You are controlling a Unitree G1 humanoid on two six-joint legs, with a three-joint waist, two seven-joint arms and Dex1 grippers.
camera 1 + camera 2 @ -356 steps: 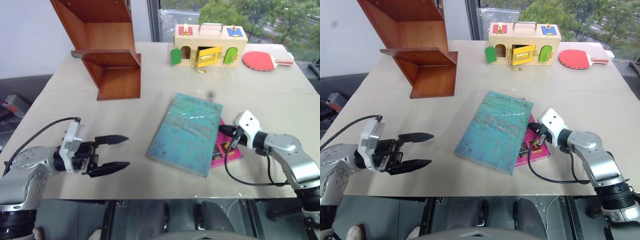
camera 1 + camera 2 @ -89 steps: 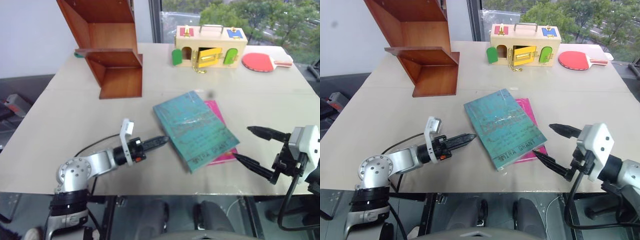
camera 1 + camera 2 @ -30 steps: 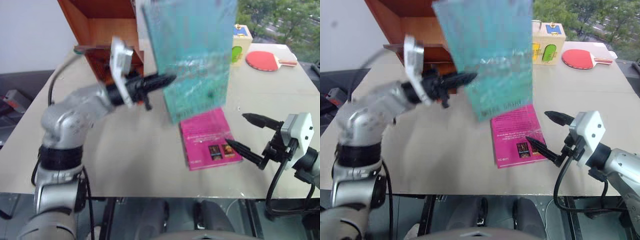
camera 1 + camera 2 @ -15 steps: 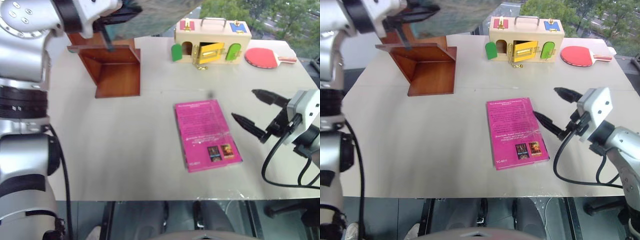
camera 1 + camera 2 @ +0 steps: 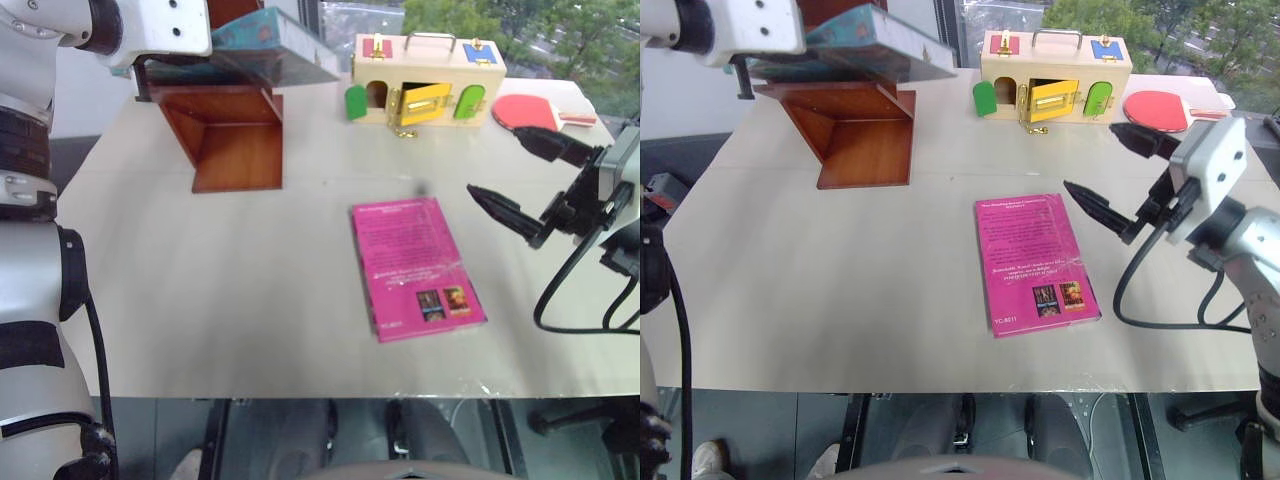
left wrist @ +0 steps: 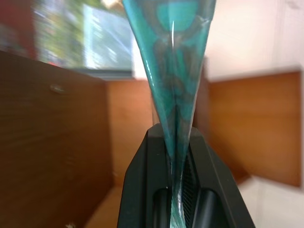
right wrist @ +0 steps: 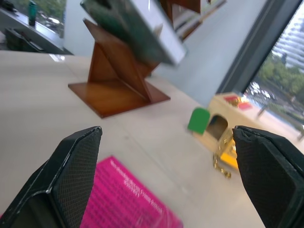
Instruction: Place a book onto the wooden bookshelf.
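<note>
While left gripper (image 6: 178,190) jaws clamp book (image 5: 875,40) over wooden bookshelf (image 5: 865,135), right gripper (image 5: 1115,170) jaws apart.

Teal-blue book (image 5: 875,40) held roughly flat, glossy cover up, above wooden bookshelf's (image 5: 865,135) lower board; reddish-brown bookshelf stands at table's 11 o'clock.

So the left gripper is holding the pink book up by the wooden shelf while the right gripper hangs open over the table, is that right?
Not quite: the left gripper holds the teal book, not the pink book, which lies flat on the table, as the left eye view shows. The rest stands: it is up by the wooden shelf, and the right gripper hangs open.
</note>
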